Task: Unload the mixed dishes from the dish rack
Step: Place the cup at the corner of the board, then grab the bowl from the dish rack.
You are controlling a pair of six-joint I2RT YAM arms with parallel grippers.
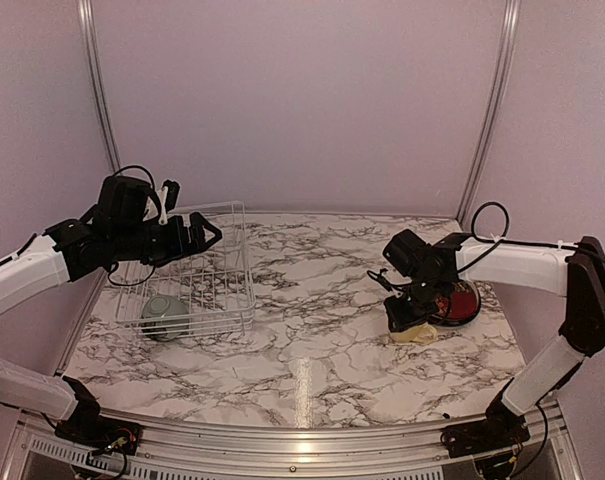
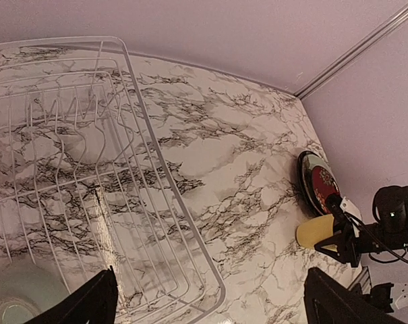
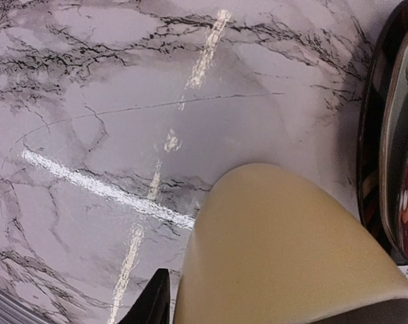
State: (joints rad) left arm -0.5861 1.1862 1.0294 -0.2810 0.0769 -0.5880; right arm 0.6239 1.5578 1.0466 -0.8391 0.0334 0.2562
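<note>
The white wire dish rack (image 1: 197,285) stands at the left of the table. The small pale-green bowl (image 1: 164,315) lies in its near end and also shows in the left wrist view (image 2: 15,304). My left gripper (image 1: 207,235) hovers above the rack's far right side, open and empty (image 2: 214,304). My right gripper (image 1: 410,316) is opening at the pale yellow mug (image 1: 418,333), low over the table. In the right wrist view the mug (image 3: 284,250) fills the lower right of the frame, with one finger (image 3: 150,304) against its side. The dark-rimmed plates (image 1: 462,303), red pattern on top, lie stacked just right of the mug.
The rack (image 2: 89,169) is otherwise bare in the left wrist view. The plate stack's rim (image 3: 392,135) is close to the mug's right. A purple back wall and side walls enclose the marble table (image 1: 312,300).
</note>
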